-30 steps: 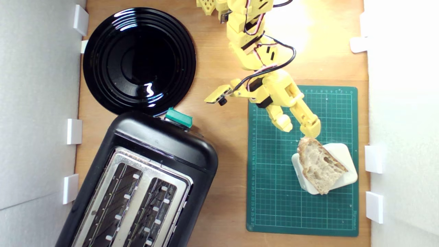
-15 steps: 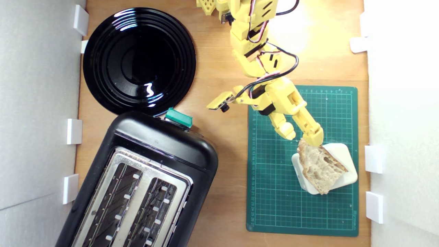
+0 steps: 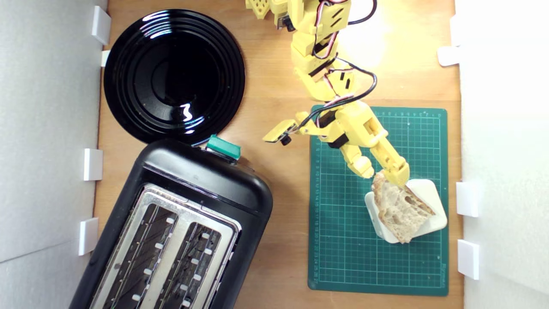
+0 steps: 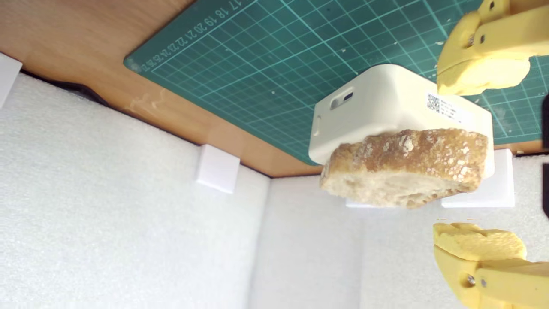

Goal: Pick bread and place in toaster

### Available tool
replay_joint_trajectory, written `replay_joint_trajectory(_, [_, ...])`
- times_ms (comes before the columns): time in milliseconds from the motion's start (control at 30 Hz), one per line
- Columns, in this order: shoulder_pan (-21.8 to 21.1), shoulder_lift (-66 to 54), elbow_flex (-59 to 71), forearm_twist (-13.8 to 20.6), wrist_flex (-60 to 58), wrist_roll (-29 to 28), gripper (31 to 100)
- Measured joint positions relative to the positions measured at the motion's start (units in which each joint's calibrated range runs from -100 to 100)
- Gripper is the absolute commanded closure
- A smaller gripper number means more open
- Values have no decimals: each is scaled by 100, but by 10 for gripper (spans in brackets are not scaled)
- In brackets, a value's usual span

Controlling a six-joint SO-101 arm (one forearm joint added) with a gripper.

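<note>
The yellow arm (image 3: pixel 319 64) reaches in from the exterior view's top edge, elbow bent. Its gripper (image 3: pixel 381 174) points sideways, nearly level, jaws spread apart with nothing between them.

A wooden table (image 3: pixel 279 240) carries the toaster (image 3: pixel 180 227), black plate (image 3: pixel 173 75) and green cutting mat (image 3: pixel 343 257).

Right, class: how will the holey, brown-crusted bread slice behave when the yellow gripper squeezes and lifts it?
The brown-crusted bread slice looks thick with firm crust, so probably stiff. Its holey crumb suggests it is light and may crumble under the yellow gripper. It overhangs the cream rounded block, so a push might tip it.
</note>
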Motion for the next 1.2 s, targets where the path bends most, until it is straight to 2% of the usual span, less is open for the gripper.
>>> replay_joint_trajectory(1200, [-183, 613, -693, 0, 0, 135, 368])
